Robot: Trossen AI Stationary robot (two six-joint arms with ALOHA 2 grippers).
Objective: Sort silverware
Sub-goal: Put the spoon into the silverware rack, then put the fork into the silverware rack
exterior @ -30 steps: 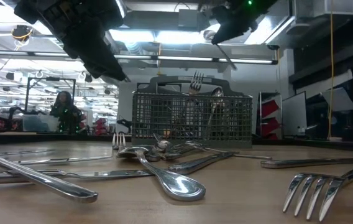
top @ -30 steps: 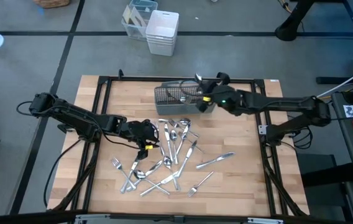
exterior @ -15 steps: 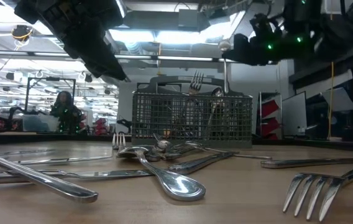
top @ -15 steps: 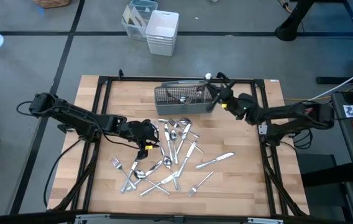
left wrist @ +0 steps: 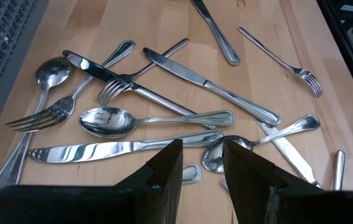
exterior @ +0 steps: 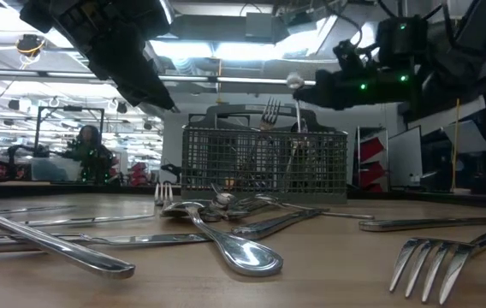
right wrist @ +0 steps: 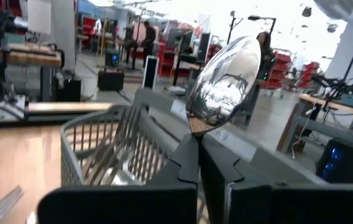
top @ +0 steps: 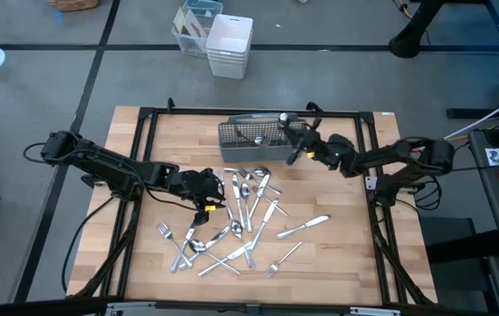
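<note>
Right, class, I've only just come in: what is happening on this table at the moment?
A two-armed robot is sorting silverware. The right gripper is shut on a spoon, held bowl-up over the grey mesh caddy at the table's far edge, where a few pieces already stand. The left gripper hovers open above the loose pile of forks, spoons and knives in the middle of the wooden table.

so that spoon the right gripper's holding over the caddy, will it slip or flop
Probably stiff: the spoon looks like polished metal and stands straight up from the shut right gripper. It may slip or pivot, since only its thin neck is pinched.
</note>
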